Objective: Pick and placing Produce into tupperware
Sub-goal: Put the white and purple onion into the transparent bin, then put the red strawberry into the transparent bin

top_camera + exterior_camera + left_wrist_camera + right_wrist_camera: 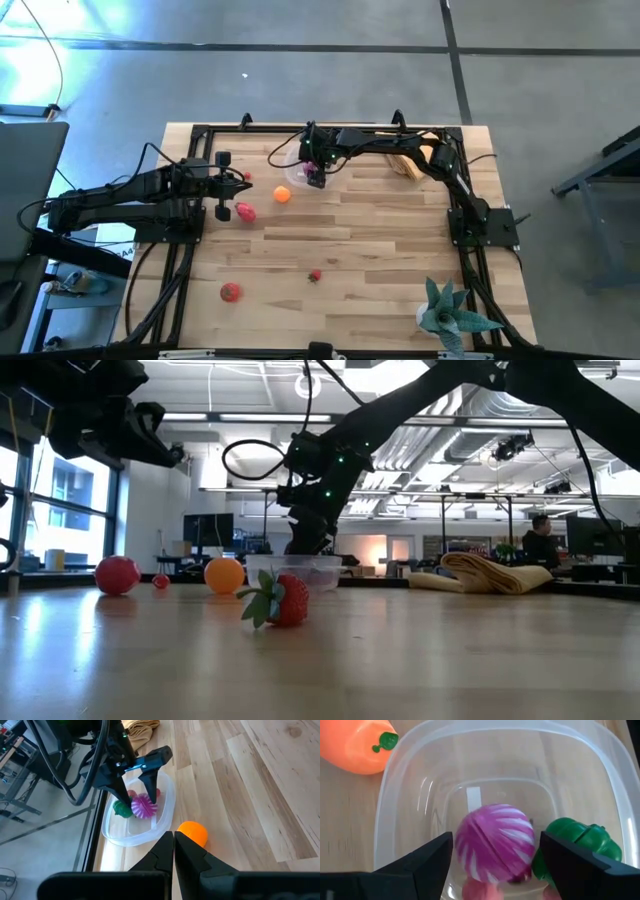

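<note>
From above, the right hand (314, 176) is hovering over the tupperware (298, 172) at the bench's (380, 260) twelve o'clock; five produce pieces are lying outside.

At bench level, a strawberry (285, 600) is lying nearest.

The left hand (173, 851) is waiting pinched shut, empty.

The right wrist is showing spread fingers flanking a magenta piece (495, 841) beside a green one (580, 842); loading seems underway.

**Lighting and picture quality**

Even, bright overhead light. Ceiling strip lamps (250, 418) glow in the low view, where the near table (420, 660) is blurred. Blue-white glare marks the floor (40, 60) at the high view's upper left corner. The magenta produce (495, 842) and tupperware (485, 750) show soft focus close up.
</note>
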Action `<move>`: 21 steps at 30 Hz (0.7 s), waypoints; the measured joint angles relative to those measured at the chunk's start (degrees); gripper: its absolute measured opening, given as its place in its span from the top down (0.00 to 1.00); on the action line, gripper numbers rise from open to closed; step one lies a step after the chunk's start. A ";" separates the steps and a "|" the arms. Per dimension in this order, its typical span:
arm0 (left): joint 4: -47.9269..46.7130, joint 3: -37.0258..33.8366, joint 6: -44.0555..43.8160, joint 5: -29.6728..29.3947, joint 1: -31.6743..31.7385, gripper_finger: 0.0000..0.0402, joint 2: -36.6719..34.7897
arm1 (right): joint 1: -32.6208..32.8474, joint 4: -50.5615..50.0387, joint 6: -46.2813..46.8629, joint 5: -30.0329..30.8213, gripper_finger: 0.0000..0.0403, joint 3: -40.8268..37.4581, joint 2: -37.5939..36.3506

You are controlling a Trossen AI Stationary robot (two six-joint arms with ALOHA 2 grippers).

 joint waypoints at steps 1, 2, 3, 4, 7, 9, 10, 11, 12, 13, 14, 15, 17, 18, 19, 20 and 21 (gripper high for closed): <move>0.00 0.00 0.00 0.00 -0.02 0.99 -0.02 | 0.00 0.17 0.00 0.00 0.27 0.00 0.01; 0.00 0.00 0.00 0.02 -0.02 0.99 0.00 | 0.00 0.31 -0.01 0.01 0.27 0.00 0.02; 0.00 0.00 0.00 0.02 0.00 0.99 0.00 | 0.00 0.56 -0.07 0.01 0.27 0.00 0.02; 0.00 0.00 0.00 0.01 -0.02 0.99 0.00 | -0.02 0.68 -0.09 -0.03 0.27 0.00 0.02; 0.00 0.00 0.00 0.01 0.00 0.99 0.00 | -0.02 0.87 0.00 -0.02 0.27 0.15 0.01; 0.00 0.01 0.00 0.00 0.00 0.99 0.00 | -0.02 -0.62 -0.03 0.62 0.27 1.66 0.00; 0.00 0.00 0.00 0.02 0.00 0.99 0.00 | 0.01 -1.86 -0.07 1.00 0.27 3.07 0.00; 0.00 0.00 0.00 0.02 0.00 0.99 0.00 | 0.16 -3.75 0.02 1.64 0.27 4.95 -0.07; 0.00 0.00 0.00 0.00 0.00 0.99 0.00 | 0.39 -6.22 0.05 2.37 0.27 7.18 -0.21; 0.00 0.00 0.00 0.02 0.00 0.99 0.00 | 0.75 -8.75 0.45 3.35 0.27 9.42 -0.32; 0.00 0.00 0.00 0.02 -0.01 0.99 -0.01 | 1.29 -11.13 0.47 4.55 0.27 11.59 -0.43; 0.00 0.00 0.00 0.02 0.00 0.99 0.00 | 1.97 -13.57 0.50 5.82 0.27 13.78 -0.44; 0.00 0.00 0.00 0.01 -0.01 0.99 -0.01 | 3.70 -19.40 1.48 8.67 0.27 18.21 -0.44; 0.00 0.00 0.00 0.01 -0.01 0.99 0.00 | 4.66 -22.05 2.22 9.90 0.27 20.41 -0.44; 0.00 0.00 0.00 0.02 0.00 0.99 0.00 | 5.75 -24.33 3.14 11.14 0.27 22.42 -0.44; 0.00 0.00 0.00 0.01 0.00 0.99 0.00 | 6.95 -26.58 4.25 12.47 0.27 24.04 -0.53; 0.00 0.00 0.00 0.02 -0.01 0.99 0.00 | 8.32 -29.01 5.40 13.94 0.28 25.36 -0.55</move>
